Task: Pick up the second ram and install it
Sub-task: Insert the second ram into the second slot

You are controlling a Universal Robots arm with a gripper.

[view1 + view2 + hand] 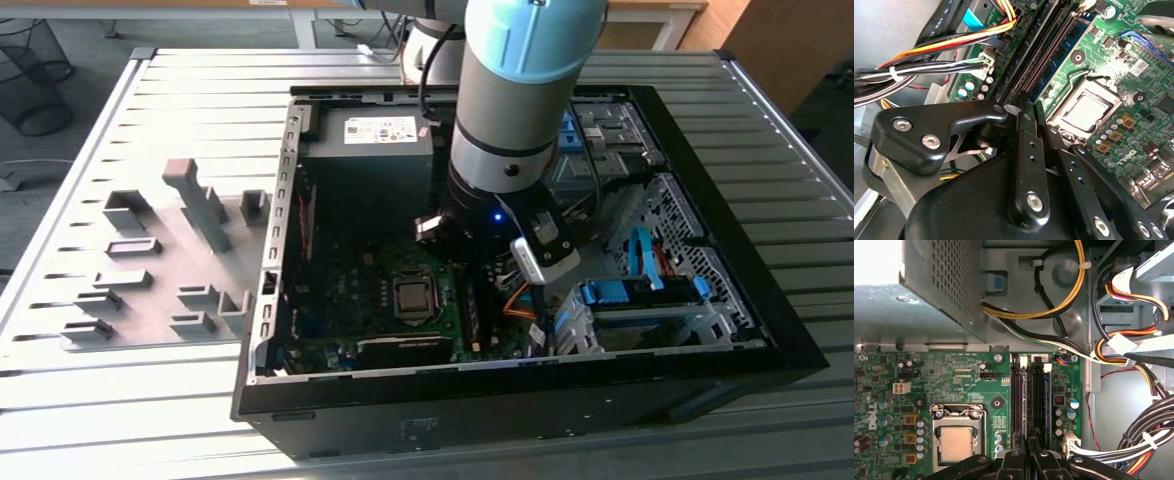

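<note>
My gripper [462, 264] reaches down into the open computer case [307, 400], over the motherboard [954, 375]. In both wrist views its black fingers [1029, 150] press together with no gap, and nothing shows between them. The gripper's tip [1029, 442] sits right over the black memory slots [1018, 400] beside the processor socket [956, 440]. A thin blue ram stick [1061, 57] with dark chips stands seated in the slot nearest the socket. I cannot tell whether it is the second ram or whether the fingertips touch it.
Bundles of yellow, orange, black and white cables [1134, 365] run close beside the slots. The grey power supply [367, 150] fills the case's far left corner. Blue drive brackets [641, 295] sit on the exterior view's right. A grey fixture plate [160, 270] with blocks lies left of the case.
</note>
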